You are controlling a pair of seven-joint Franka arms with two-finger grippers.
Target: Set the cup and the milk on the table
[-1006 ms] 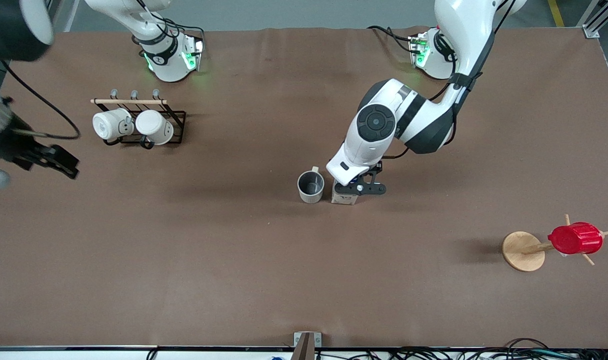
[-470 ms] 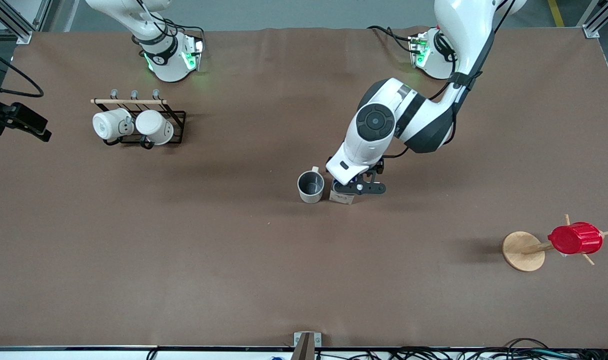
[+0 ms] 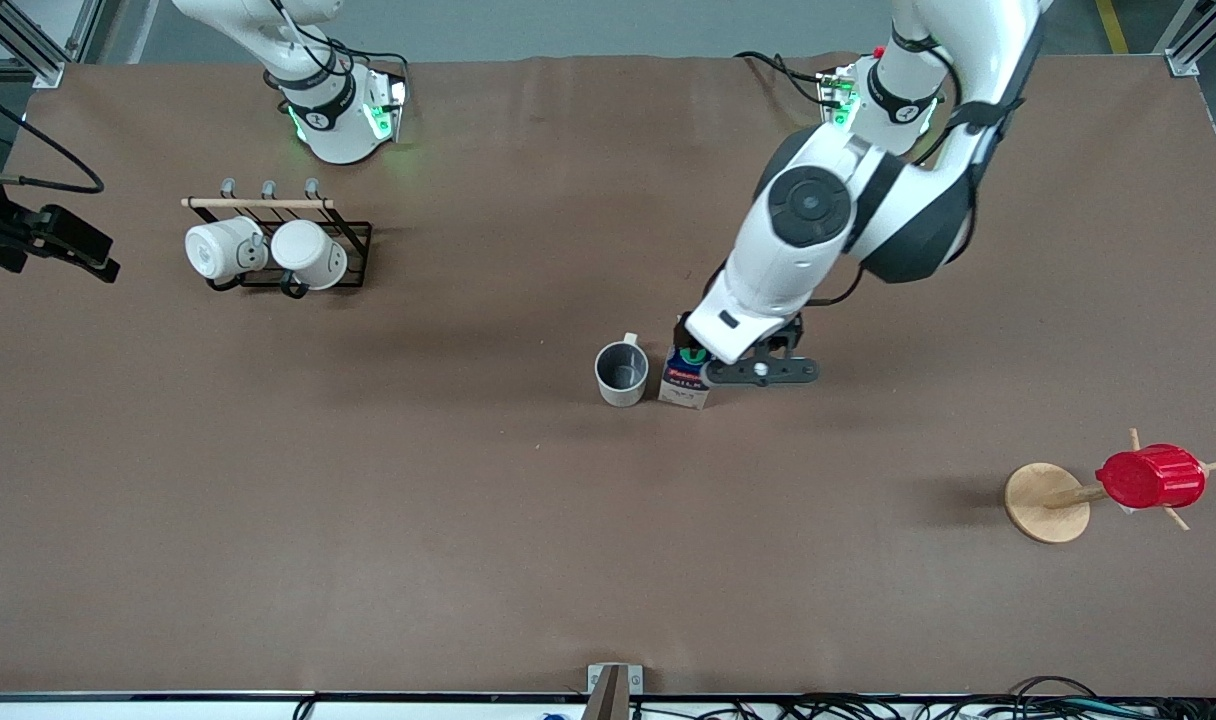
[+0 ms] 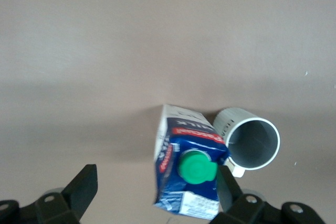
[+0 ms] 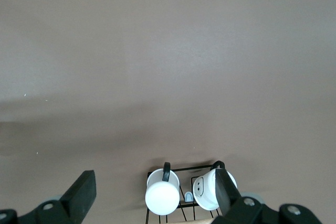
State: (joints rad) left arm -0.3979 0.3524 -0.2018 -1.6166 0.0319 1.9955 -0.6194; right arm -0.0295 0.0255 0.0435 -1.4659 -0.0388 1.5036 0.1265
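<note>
The milk is standing upright on the table, just beside the cup, on the side toward the left arm's end. The left gripper is hanging just over the carton with its fingers spread wide and holding nothing. The right gripper is waiting at the right arm's end of the table, fingers also spread wide and empty, looking down on the rack with two white mugs.
</note>
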